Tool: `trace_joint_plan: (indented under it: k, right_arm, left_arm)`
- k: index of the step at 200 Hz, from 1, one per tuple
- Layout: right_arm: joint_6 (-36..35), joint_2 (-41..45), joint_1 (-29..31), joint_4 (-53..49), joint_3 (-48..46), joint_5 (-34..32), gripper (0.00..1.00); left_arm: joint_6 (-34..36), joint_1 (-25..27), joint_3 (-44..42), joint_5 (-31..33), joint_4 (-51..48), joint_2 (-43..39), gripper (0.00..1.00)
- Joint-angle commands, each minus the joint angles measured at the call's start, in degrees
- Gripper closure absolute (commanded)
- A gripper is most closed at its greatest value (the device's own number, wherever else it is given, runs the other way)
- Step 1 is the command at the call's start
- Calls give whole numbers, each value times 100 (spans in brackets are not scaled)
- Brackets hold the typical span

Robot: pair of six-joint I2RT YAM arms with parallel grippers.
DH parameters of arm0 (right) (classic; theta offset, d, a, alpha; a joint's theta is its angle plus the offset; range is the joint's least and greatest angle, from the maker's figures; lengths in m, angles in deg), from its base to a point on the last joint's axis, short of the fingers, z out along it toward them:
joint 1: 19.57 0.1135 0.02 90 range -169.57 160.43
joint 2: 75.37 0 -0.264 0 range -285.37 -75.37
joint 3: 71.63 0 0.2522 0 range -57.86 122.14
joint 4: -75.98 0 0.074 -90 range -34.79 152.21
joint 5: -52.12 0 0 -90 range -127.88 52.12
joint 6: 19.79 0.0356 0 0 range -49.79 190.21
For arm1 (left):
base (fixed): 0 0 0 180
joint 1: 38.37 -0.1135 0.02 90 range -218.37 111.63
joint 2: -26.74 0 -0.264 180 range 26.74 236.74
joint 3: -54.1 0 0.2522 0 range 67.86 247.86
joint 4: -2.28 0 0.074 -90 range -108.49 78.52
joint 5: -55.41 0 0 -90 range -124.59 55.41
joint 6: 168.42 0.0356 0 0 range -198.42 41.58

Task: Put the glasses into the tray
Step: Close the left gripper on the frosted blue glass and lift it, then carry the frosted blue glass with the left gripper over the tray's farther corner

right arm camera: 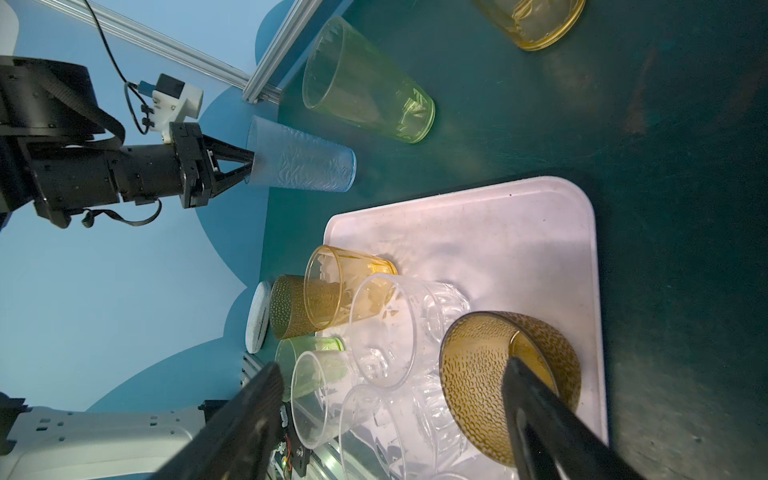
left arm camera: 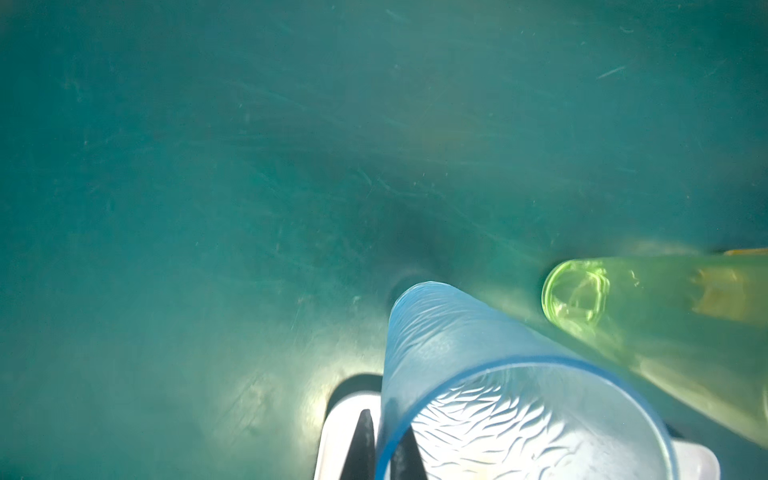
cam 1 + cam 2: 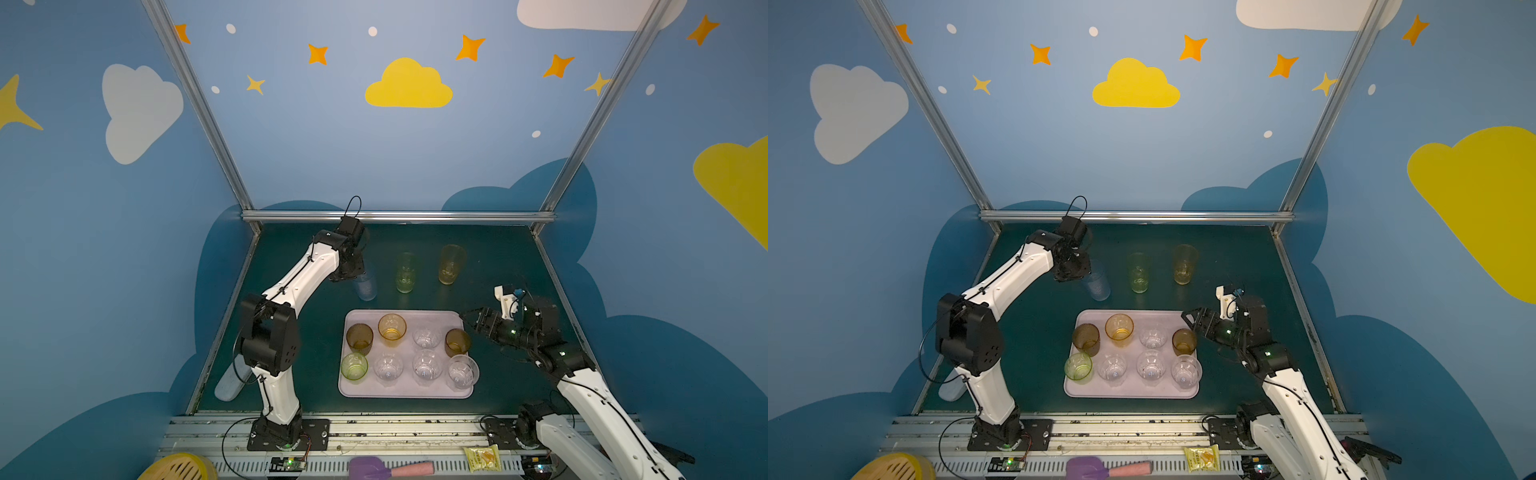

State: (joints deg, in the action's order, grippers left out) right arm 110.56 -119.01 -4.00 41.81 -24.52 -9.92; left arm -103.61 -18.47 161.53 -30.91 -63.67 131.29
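Right wrist view: the left gripper (image 1: 250, 164) is clamped on the rim of the tall blue glass (image 1: 303, 166), far left of the tray (image 3: 405, 392). At the tray's far right corner, the right gripper (image 3: 466, 321) stands with jaws apart, holding nothing. Eight short glasses (image 3: 426, 365) stand in the tray. Beyond it, the tall green glass (image 3: 406, 272) and tall yellow glass (image 3: 451, 264) stand on the table (image 3: 498, 266).

This was a robot test booth in a laboratory. A dark green bench (image 3: 320, 353) stood inside a frame of aluminium profiles (image 3: 399, 216) that rose from the far corners of the bench. Blue walls (image 3: 332, 145) painted with clouds and stars closed it behind and at both sides. A left arm (image 3: 299, 282) and a right arm (image 3: 582, 390) were bolted to a slotted metal rail (image 3: 395, 430) at the near edge of the bench, beside a bare circuit board (image 3: 286, 462).
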Motion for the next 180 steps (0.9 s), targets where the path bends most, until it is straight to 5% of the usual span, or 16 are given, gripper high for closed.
trace_joint_plan:
  k: [1, 180]
  right_arm:
    - [42, 83, -22, -28, -81, 60, 18]
    - [137, 347, -37, -165, -287, 59, 18]
  left_arm:
    - [-48, 27, -133, 7, 39, -343, 96]
    - [25, 988, -576, 577, -741, -1366, 96]
